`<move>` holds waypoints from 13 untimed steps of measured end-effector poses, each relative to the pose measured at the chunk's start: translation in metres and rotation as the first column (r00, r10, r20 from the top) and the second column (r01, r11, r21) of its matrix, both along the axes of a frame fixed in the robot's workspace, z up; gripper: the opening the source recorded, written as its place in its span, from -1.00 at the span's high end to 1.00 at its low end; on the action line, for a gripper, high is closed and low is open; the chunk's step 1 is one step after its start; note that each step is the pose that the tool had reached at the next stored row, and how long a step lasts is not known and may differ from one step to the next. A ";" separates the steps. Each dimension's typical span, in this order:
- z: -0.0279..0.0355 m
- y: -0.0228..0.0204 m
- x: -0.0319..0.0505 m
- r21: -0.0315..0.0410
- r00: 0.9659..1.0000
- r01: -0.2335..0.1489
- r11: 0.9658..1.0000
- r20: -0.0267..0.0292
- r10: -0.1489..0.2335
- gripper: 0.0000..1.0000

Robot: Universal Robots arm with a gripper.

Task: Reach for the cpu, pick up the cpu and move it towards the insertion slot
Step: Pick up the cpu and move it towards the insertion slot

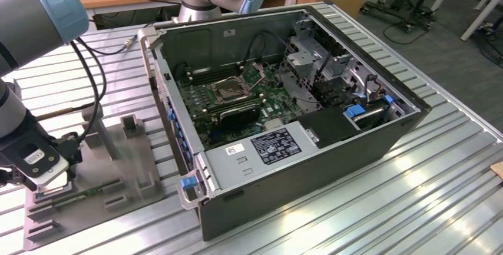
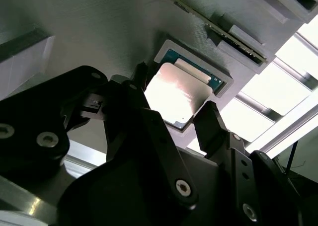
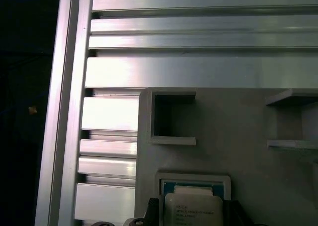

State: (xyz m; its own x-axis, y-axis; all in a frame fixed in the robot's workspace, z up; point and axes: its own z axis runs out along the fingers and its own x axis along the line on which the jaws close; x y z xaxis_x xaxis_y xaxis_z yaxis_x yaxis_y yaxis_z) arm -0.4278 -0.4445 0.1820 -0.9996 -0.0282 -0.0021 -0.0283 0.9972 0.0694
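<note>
Cpu (image 2: 174, 87) lying flat in a square pocket, with the pincer (image 2: 175, 93) straddling it.
The chip is a small square with a pale, glossy metal lid over a green edge. It is sunk in a recess of the matte grey fixture plate (image 1: 129, 166) at the exterior view's left, on the ribbed aluminium bench (image 1: 409, 196). In both wrist views the pincer's black fingers (image 2: 211, 119) stand apart, one at each side of the chip and close to its edges; contact cannot be told. A narrow green circuit strip (image 1: 82, 195) lies on the near part of the same plate. To the right, well apart from the chip, the open dark computer case (image 1: 330, 161) holds the insertion slot (image 1: 230, 88), a shiny metal frame around a dark centre on the green board.
</note>
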 end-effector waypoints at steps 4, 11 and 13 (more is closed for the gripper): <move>-0.0001 0.0000 0.0000 0.000 1.000 0.009 1.000 0.000 -0.009 -0.29; -0.0002 0.0000 0.0000 0.000 1.000 0.015 1.000 0.000 -0.015 -0.29; 0.0003 0.0000 0.0000 0.000 1.000 0.015 1.000 0.000 -0.015 -0.29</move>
